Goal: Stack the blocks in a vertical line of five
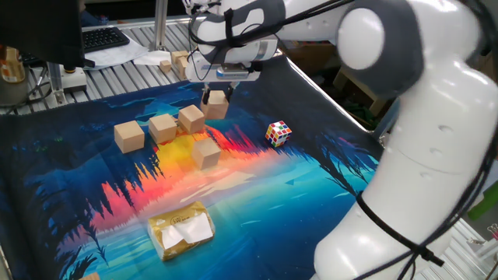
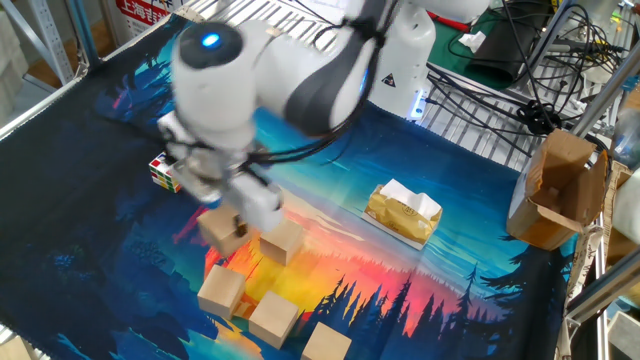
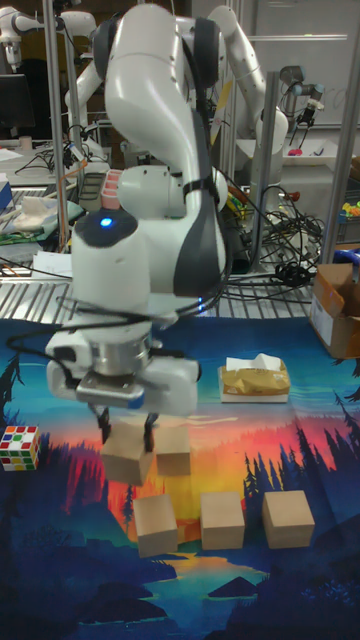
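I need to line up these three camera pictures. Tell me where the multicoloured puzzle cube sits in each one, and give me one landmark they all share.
One fixed view: puzzle cube right of centre on the mat, right of the wooden blocks.
The other fixed view: at the left, partly hidden behind the arm.
Tall fixed view: at the left edge, level with the held block.
Shared landmark: the yellowish wrapped packet.

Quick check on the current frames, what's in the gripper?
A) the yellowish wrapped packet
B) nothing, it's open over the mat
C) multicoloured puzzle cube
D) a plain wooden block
D: the gripper is shut on a plain wooden block, held above the mat, while the puzzle cube and the wrapped packet lie on the mat apart from it.
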`<action>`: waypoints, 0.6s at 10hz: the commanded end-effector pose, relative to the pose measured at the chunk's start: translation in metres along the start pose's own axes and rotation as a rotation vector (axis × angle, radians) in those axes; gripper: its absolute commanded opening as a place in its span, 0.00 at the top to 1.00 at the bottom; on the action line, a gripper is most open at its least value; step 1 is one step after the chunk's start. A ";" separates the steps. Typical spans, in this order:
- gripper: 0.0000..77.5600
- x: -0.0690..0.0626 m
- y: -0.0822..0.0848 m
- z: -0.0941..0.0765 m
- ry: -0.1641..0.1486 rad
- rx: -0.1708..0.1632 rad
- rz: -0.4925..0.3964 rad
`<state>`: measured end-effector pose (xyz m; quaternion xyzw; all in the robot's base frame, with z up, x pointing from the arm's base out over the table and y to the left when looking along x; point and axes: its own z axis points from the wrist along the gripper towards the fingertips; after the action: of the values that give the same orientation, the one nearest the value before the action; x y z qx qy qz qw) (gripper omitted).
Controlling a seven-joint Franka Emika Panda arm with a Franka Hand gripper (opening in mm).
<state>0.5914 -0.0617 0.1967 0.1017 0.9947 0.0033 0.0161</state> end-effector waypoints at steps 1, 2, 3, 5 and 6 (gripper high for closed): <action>0.98 0.035 0.023 -0.023 0.028 -0.063 -0.133; 0.98 0.040 0.027 -0.020 0.029 -0.064 -0.157; 0.98 0.045 0.031 -0.014 0.029 -0.064 -0.176; 0.98 0.052 0.036 -0.007 0.038 -0.064 -0.215; 0.98 0.057 0.038 -0.004 0.042 -0.062 -0.232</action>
<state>0.5458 -0.0155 0.2006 -0.0078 0.9994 0.0341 -0.0008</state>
